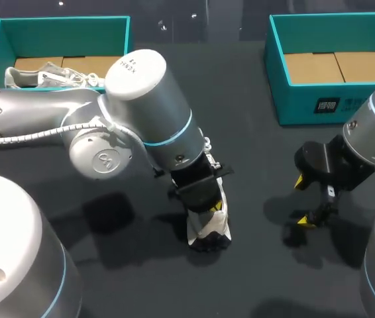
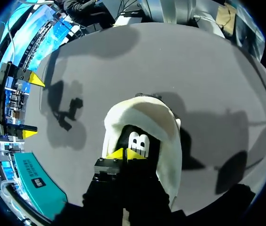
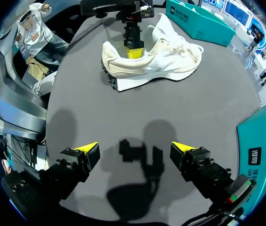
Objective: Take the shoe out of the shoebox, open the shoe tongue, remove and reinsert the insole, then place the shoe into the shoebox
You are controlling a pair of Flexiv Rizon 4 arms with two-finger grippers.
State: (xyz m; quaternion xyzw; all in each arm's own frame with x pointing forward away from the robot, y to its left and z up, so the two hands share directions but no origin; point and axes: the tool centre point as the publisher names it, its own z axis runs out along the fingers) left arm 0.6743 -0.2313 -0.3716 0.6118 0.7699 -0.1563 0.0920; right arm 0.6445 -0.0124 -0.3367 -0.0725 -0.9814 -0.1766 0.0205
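A cream-white shoe (image 1: pixel 204 225) (image 3: pixel 170 59) with a dark lugged sole rests on the black table (image 1: pixel 254 265) near the middle. A flat white piece (image 3: pixel 130 84) shows along its sole. My left gripper (image 1: pixel 211 205) (image 2: pixel 123 154) (image 3: pixel 133 51) is shut, its yellow tips together at the near rim of the shoe's heel opening (image 2: pixel 137 141). I cannot see whether anything thin is pinched between them. My right gripper (image 1: pixel 302 201) (image 3: pixel 135 153) (image 2: pixel 32 107) hangs wide open over bare table to the right of the shoe, holding nothing.
A teal shoebox (image 1: pixel 61 23) at the back left holds another pale shoe (image 1: pixel 45 76). A second teal shoebox (image 1: pixel 307 106) (image 3: pixel 260 141) (image 2: pixel 34 181) with a bare cardboard floor stands at the back right. My left arm's thick elbow (image 1: pixel 141 99) spans the middle.
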